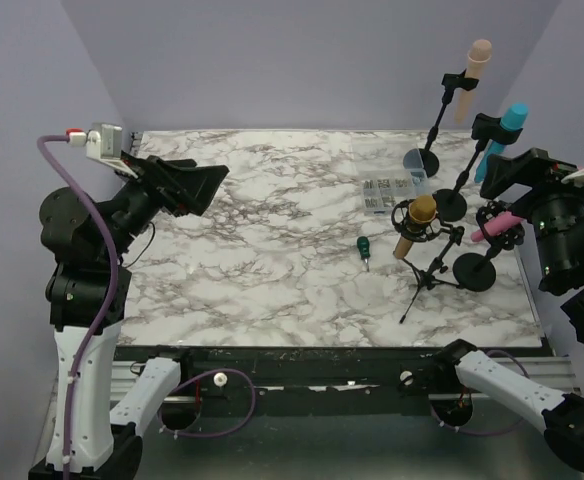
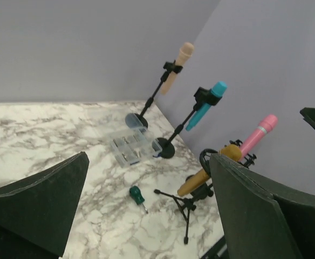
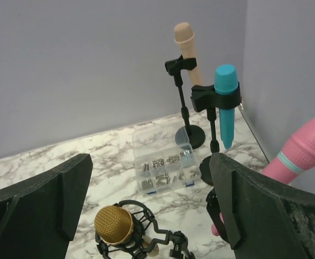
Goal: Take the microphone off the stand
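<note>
Both arms hang clear of everything. The right gripper (image 3: 150, 156) has its jaws spread wide with nothing between them, and the left gripper (image 2: 148, 157) is just as wide and just as empty. Four microphones sit in stands, and the task doesn't say which one is meant. The gold microphone (image 3: 113, 224) is closest below the right gripper, low and just ahead of one finger, cradled in a shock mount (image 3: 156, 236) on a tripod (image 1: 432, 278). The pink microphone (image 3: 303, 151) pokes up right beside the other finger. The blue microphone (image 3: 225, 102) and the beige microphone (image 3: 185, 46) stand further ahead, past a clear parts box (image 3: 163, 167). All four are well away from the left gripper, far out in front of it. From where I'm standing the worry is how tightly packed that corner is. A reach for one microphone could clip a neighbour's stand with the back of a finger. The stands look light (that spindly tripod especially), so a clip that hangs on would likely lift or topple the whole stand rather than give up the microphone. With nothing bracing the base, a sideways pull could send it into the box or off the table edge.
</note>
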Robot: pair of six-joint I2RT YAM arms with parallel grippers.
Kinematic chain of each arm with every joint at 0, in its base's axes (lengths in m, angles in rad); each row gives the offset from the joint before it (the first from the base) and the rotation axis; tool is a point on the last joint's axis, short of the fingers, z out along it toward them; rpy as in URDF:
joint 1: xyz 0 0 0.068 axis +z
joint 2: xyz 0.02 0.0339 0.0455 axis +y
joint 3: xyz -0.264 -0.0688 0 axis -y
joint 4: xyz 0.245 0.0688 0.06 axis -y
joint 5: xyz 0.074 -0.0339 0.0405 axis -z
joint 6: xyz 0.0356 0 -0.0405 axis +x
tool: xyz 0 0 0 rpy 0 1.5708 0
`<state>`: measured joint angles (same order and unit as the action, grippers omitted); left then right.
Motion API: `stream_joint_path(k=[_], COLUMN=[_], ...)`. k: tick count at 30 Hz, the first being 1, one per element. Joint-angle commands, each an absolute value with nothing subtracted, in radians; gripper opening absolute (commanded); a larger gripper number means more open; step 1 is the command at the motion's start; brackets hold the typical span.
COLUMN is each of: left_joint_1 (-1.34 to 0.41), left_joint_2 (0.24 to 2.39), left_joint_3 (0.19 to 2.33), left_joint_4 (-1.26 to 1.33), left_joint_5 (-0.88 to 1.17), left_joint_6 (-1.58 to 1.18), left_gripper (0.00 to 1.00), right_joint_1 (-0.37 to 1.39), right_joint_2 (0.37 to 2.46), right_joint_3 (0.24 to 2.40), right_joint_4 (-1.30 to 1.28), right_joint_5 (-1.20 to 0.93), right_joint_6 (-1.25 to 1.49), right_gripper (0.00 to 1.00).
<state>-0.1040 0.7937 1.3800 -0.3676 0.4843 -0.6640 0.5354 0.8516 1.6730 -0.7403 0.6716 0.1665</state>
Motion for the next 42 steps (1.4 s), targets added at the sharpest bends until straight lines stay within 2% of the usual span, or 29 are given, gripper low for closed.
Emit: stream_joint_path(k=[1,9,20,33,42], left_joint_1=[-0.103,-0.177,-0.223,-0.259,-0.268], left_joint_2=[0.8,0.898,0.941,0.895,0.894], left_joint_3=[1.363,1.291,1.105,1.085,1.077], left_joint_4=[-0.282,-0.163,0.024,-0.061,-0.061], left_joint_5=[0.646,0.64,0.707,0.674,0.667], left_joint_6=[-0.699,-0.622,-0.554,-0.449,-0.446], left_gripper=[0.99,0.98,0.99,0.99,0.98], right_joint_1=[0.54,0.54,0.54,0.54,0.54], right_joint_2=[0.848,0.79,0.807,0.865,0.882], right_joint_3=[1.63,1.491,1.295,1.203,1.178], right_joint_4=[-0.795,-0.753,-0.686,-0.612,-0.598], right_joint_5=[0.706,0.475,0.411,0.351,0.377], right_joint_6=[0.204,0.172,0.319,0.306,0.299], right_gripper=[1.0,1.0,1.0,1.0,0.84])
